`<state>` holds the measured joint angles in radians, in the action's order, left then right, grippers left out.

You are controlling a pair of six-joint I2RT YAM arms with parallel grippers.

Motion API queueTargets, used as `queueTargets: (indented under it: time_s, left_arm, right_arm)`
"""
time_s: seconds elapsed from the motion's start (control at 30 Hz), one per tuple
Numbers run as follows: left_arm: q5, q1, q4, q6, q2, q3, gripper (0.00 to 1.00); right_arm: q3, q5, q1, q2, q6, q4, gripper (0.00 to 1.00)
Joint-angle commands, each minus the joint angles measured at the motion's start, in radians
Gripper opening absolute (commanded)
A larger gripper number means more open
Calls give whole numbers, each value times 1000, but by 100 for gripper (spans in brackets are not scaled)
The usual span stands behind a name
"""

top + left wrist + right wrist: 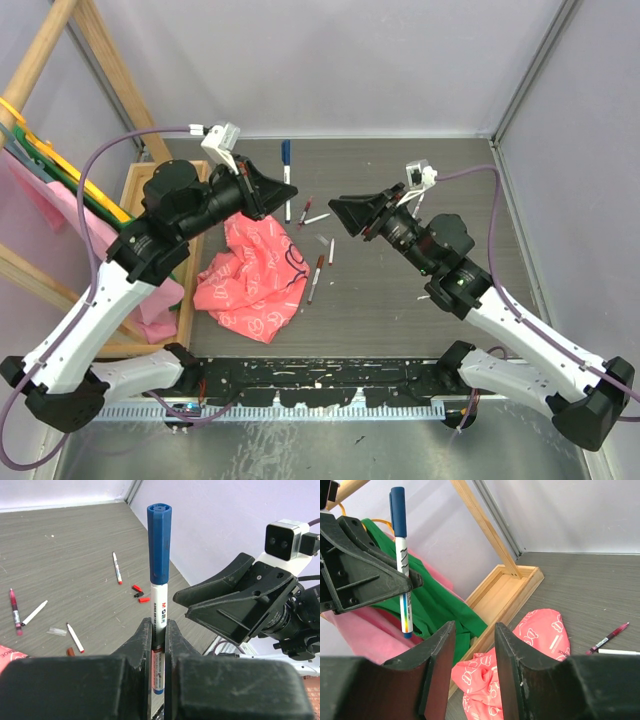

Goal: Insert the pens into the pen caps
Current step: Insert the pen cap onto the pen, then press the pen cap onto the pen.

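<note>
Left gripper (158,630) clamps a blue-capped pen (159,597), long axis upright in frame, cap (159,540) topmost; right gripper (474,640) gapes empty.

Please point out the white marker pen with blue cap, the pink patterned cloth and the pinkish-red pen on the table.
White marker pen with blue cap (159,597): left wrist view, white barrel below the cap.
Pink patterned cloth (250,275): top external view, crumpled middle.
Pinkish-red pen (609,639): right wrist view, mid-barrel.

"M" logo on pen (159,602) barrel
</note>
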<state>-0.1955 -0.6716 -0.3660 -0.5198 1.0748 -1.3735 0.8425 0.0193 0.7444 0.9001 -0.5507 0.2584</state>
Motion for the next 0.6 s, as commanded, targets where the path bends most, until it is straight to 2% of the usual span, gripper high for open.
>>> queueTargets:
  time_s: [0.0,0.43,0.57]
  left_arm:
    - [27,1,-10,-33,-31,-42,0]
    - [55,1,-11,-23,-65,-24,0]
    - [80,1,9,-64,-83,7,0]
  right_arm:
    - [67,-34,2,6,25,25,43]
    - [58,-50,2,12,41,7,43]
    - [54,-50,2,21,40,11,43]
